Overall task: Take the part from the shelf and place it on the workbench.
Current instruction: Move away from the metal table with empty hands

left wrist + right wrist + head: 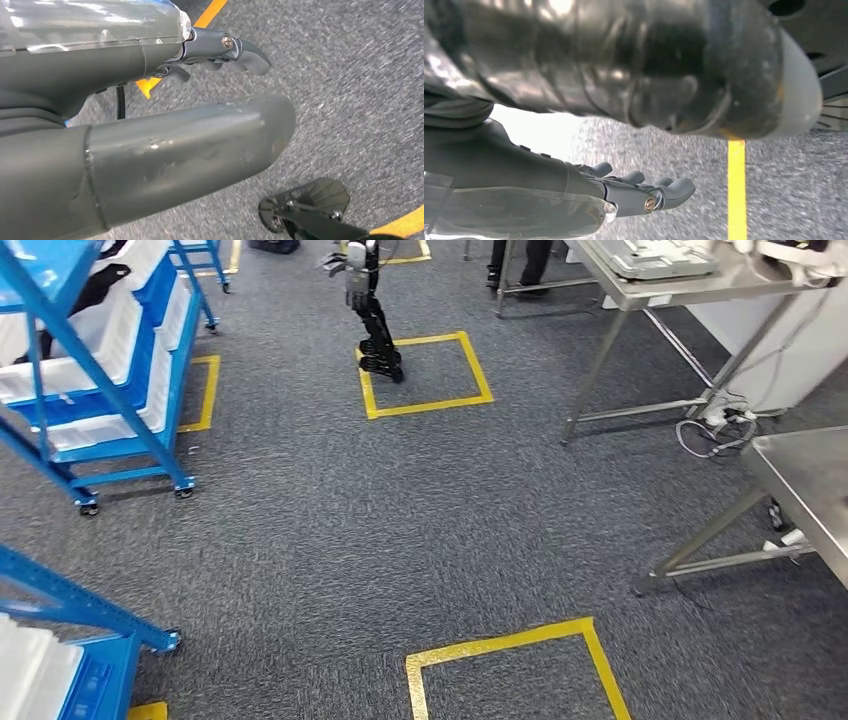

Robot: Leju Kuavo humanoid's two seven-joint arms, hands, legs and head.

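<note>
The part cannot be identified in any view. Blue shelf [95, 380] with white bins [60, 375] stands left; the steel worktop [815, 490] stands right, grey carpet [400, 530] with yellow tape squares [425, 375] between. Left hand [200, 130] and right hand [639, 192] hang released, fingers extended, grasping nothing.

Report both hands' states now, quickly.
Left hand: open, grey thumb and fingers stretched out, holding nothing.
Right hand: open, grey fingers extended above the grey carpet, holding nothing.
</note>
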